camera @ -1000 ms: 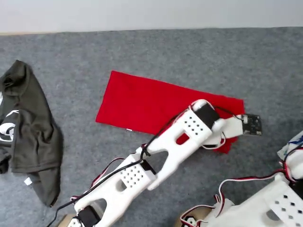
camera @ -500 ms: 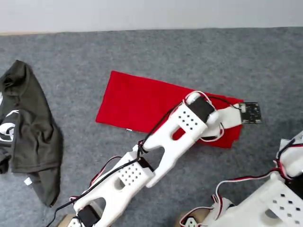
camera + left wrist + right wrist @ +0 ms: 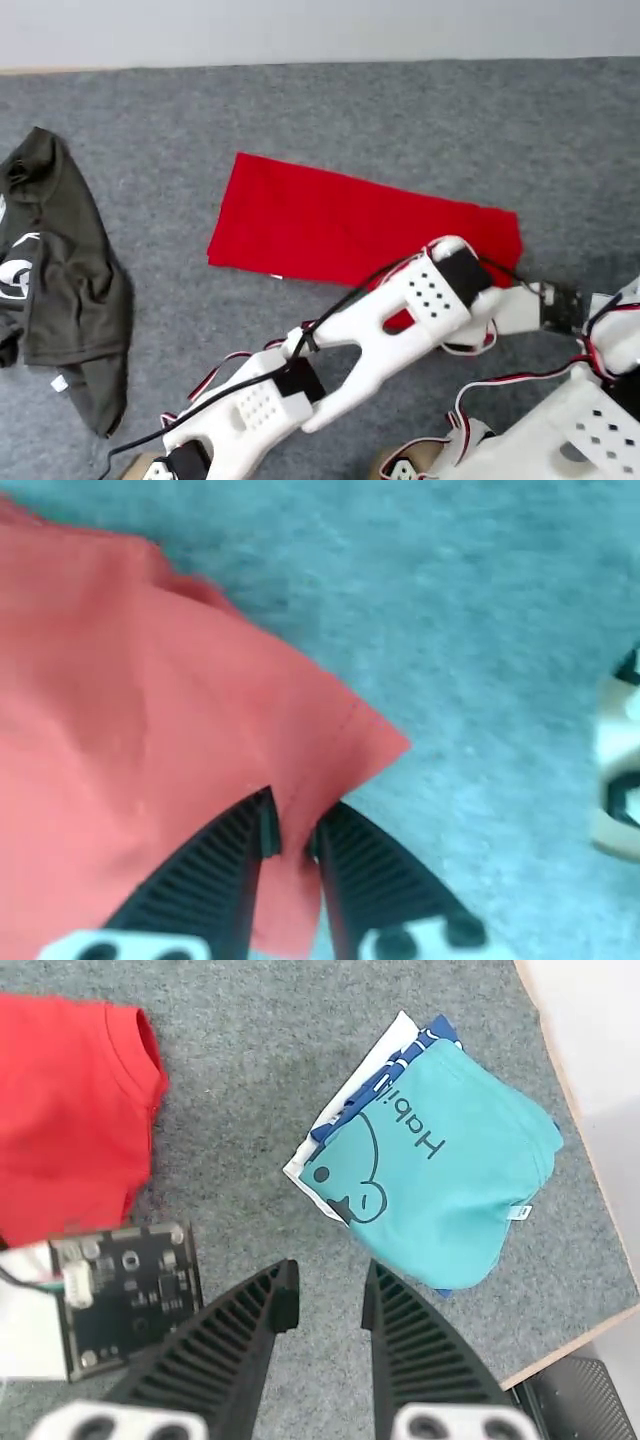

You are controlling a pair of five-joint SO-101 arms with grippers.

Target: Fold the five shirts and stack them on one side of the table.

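A folded red shirt (image 3: pixel 330 225) lies flat in the middle of the grey mat. My left arm (image 3: pixel 440 290) stretches over its near right corner. My left gripper (image 3: pixel 292 830) is shut on the red shirt (image 3: pixel 140 710) close to that corner, with cloth pinched between the black fingers. A crumpled dark olive shirt (image 3: pixel 60 270) lies at the far left. My right gripper (image 3: pixel 328 1275) hangs open above bare mat, holding nothing. Just beyond it a folded teal shirt (image 3: pixel 450 1180) tops a stack of white and blue shirts (image 3: pixel 400 1045).
The stack sits close to the table's right edge (image 3: pixel 570 1090). The left arm's camera board (image 3: pixel 120 1280) is beside my right gripper, near the red shirt (image 3: pixel 70 1130). My right arm's base (image 3: pixel 590 420) fills the front right corner. Bare mat lies behind the red shirt.
The left arm swung right and toward the front edge, gripping the red shirt's corner. The shirt's right end spread out and the whole shirt slid slightly right.
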